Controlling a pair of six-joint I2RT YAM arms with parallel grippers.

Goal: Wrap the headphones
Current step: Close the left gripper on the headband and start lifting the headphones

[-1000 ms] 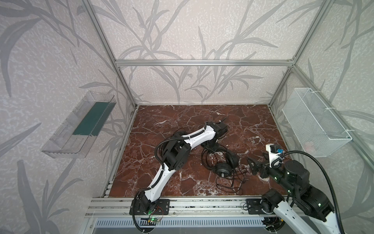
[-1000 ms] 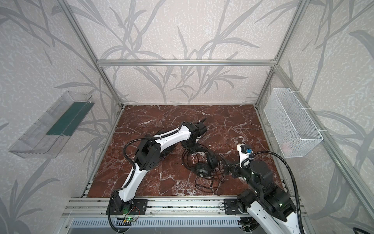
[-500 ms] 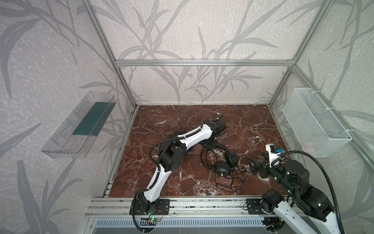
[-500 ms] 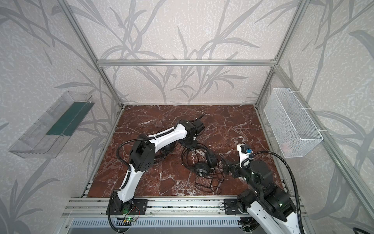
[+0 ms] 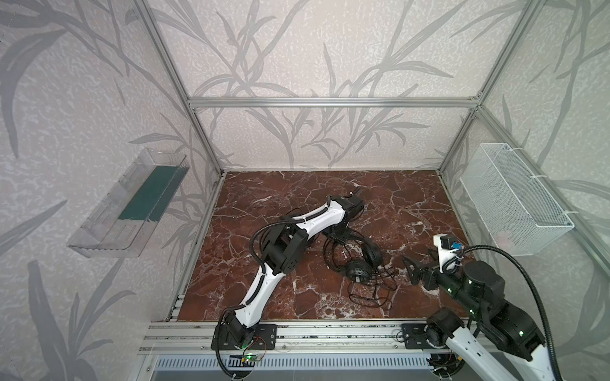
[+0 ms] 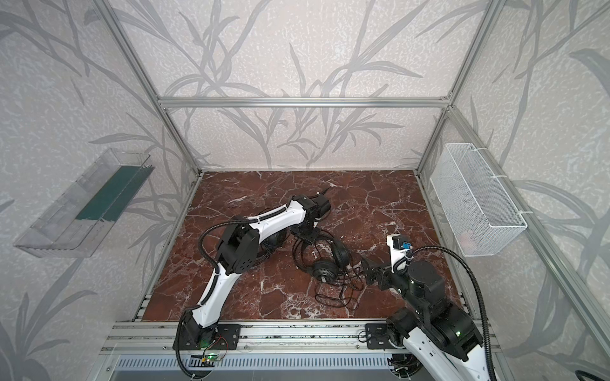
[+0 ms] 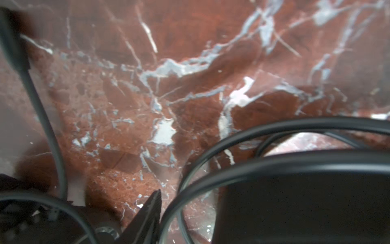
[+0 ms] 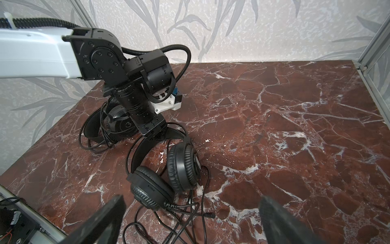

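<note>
- The left gripper (image 8: 155,136) is set at the headband (image 8: 140,151) of the headset (image 8: 183,166); whether the band is pinched cannot be told.
- The right gripper (image 8: 193,199) is seen wide open and empty, just beside that headset, over its loose cable (image 8: 181,213).
- A second headset (image 8: 120,124) lies just to the left of it.
- Securing the headset is judged the step in hand; this cable is not yet wound.
- Next, the band must be clamped and the cable picked up.

Both top views look steeply down from high at the front onto the whole table (image 5: 396,198) and share almost the same scene. The left wrist camera hangs very close above its surface. The right wrist camera looks low across the table, over the right pincer (image 8: 192,197) at the lower edge, toward the back wall (image 8: 232,31).
</note>
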